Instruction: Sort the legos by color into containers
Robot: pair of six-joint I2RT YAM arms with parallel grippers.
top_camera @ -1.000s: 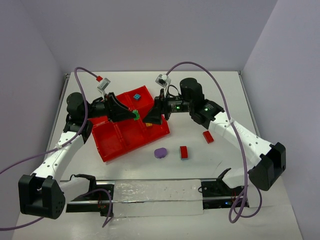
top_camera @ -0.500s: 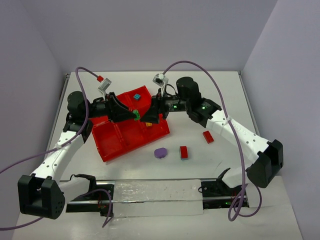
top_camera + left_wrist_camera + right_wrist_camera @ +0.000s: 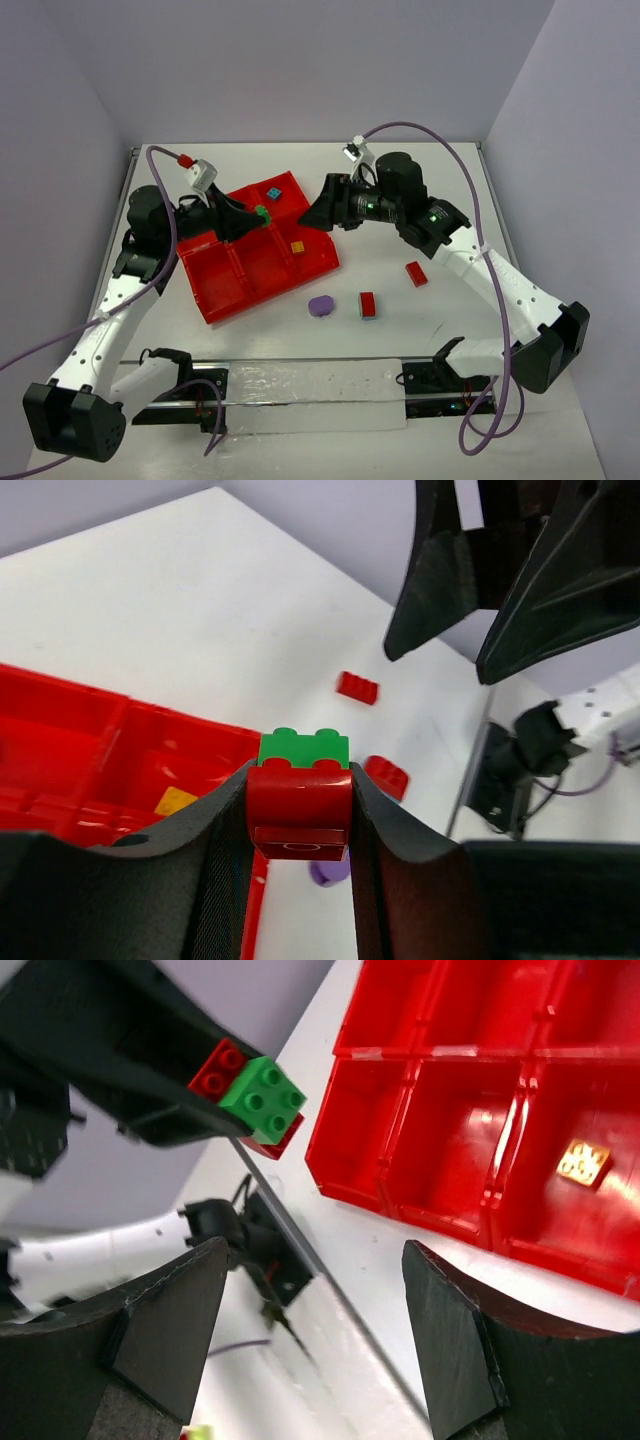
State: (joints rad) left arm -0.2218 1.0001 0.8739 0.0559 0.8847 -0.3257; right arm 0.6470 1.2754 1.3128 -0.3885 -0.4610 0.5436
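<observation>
My left gripper [image 3: 252,217] is shut on a red lego [image 3: 300,805] with a green lego [image 3: 304,748] stuck on top, held above the red tray [image 3: 250,290]. The pair also shows in the right wrist view, with the green lego [image 3: 263,1099] outermost. My right gripper [image 3: 320,208] is open and empty, facing the left one over the tray's right end. A teal lego [image 3: 273,192] lies in a far compartment. A yellow lego [image 3: 297,247] lies in a right compartment, also seen in the right wrist view [image 3: 585,1161].
A purple lego [image 3: 321,305] and two red legos [image 3: 367,304] [image 3: 416,273] lie on the white table right of the tray. A clear-covered rail [image 3: 310,385] runs along the near edge between the arm bases.
My right gripper has drawn back to the right, away from the left one. My left gripper has moved slightly farther and left with the green-and-red pair.
</observation>
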